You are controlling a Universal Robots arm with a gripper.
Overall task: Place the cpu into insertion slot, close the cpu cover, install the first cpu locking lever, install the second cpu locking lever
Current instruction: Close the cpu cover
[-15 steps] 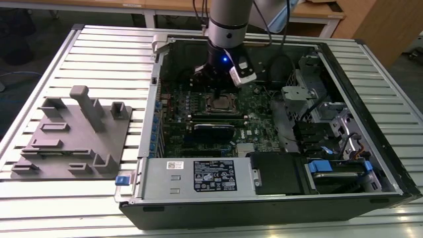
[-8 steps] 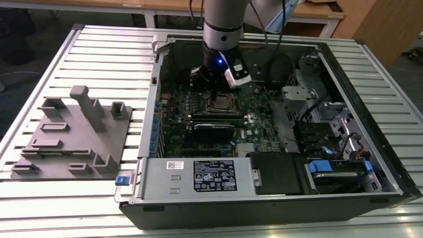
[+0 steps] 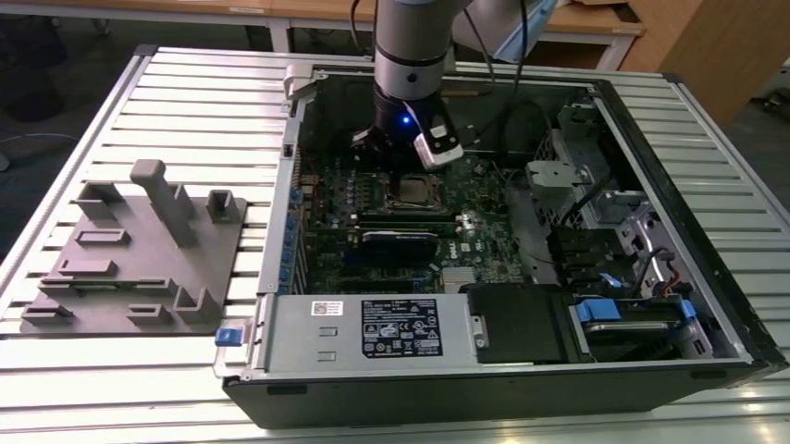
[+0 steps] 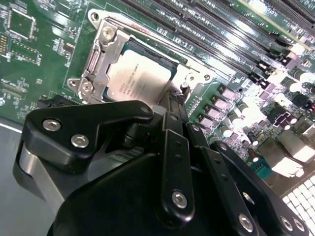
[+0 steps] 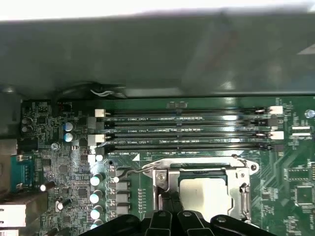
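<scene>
Standing over the open computer case point(image 3: 667, 157) on the slatted worktop point(image 3: 185, 102), the arm has its pincer point(image 4: 174, 101) lowered to the edge of the processor socket on the motherboard point(image 5: 295, 187).

Findings:
- The cpu point(image 4: 140, 81) lies flat in its socket, its pale top showing through the square opening.
- The cpu cover point(image 4: 98, 59) appears to be down around it, with the frame lying along the chip's edges in both wrist views.
- The pincer's fingers are drawn together, tips just beside the cover's near corner. Whether anything thin is pinched between them cannot be told.
- A thin wire lever point(image 5: 130, 171) runs along the socket side facing the memory slots point(image 5: 187, 129). Whether it is latched cannot be told.

Assessment: the work appears to stand at the locking-lever stage. To do it well, the tips should bear on the lever's wire alone, clear of the chip's top. The press should go down and then sideways under the retaining hook. The cover must stay flat, since a lifted frame would make the lever bind.
</scene>
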